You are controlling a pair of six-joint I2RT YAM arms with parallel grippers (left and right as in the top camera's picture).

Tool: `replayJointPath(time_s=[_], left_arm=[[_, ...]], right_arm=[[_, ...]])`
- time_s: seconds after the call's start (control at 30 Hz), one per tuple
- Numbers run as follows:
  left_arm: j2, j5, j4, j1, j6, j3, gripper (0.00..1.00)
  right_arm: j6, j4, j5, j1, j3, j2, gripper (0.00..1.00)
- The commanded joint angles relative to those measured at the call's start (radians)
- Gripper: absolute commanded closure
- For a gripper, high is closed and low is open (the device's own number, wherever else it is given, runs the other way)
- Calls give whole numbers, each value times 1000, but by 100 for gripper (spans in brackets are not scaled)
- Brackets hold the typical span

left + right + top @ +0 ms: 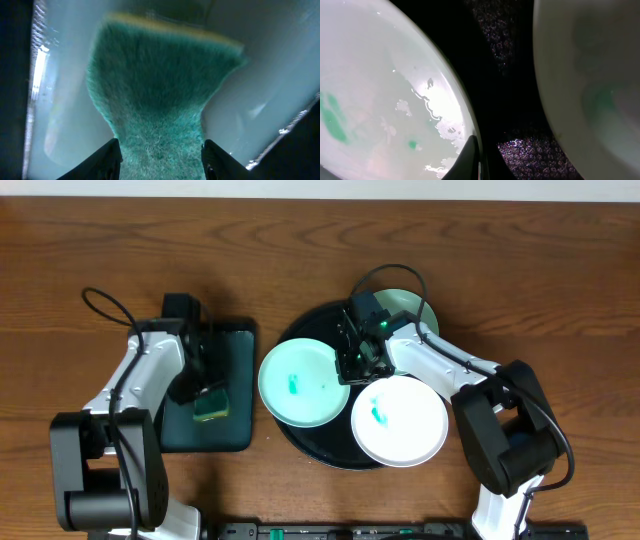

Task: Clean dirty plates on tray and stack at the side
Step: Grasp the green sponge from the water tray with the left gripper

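Right now my left fingers (pixel 107 161) are part open around a green sponge (pixel 160 90) with a yellow back, not yet gripping it. It rests on the dark-green rectangular tray (pixel 235 430), which sits on the counter (pixel 100 240) just left of the round black tray (pixel 315 448). Three plates rest on that black tray. A mint plate (pixel 300 383) with a teal smear is at its left edge, and a white plate (pixel 399 420), also smeared, is at the front right. A second mint plate (pixel 408 305) is at the back, partly under my right arm. One of my right fingers (pixel 469 162) sits at the mint plate's wet rim; whether they grip it I cannot tell.
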Motion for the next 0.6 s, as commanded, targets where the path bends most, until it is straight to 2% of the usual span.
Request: replayJointPath(time_s=[0.0, 0.17, 0.2, 0.3, 0.57], left_arm=[[0, 29, 31, 5, 25, -37, 48], [10, 8, 87, 5, 36, -66, 54], [17, 7, 97, 5, 37, -68, 58], [26, -6, 127, 4, 40, -68, 91], [23, 43, 134, 5, 40, -66, 93]], right_arm=[[-21, -23, 13, 7, -10, 14, 99], [-21, -35, 11, 6, -10, 14, 99], [-22, -37, 11, 7, -10, 14, 99], [-28, -48, 9, 9, -10, 14, 99], [-44, -63, 9, 3, -10, 14, 99]])
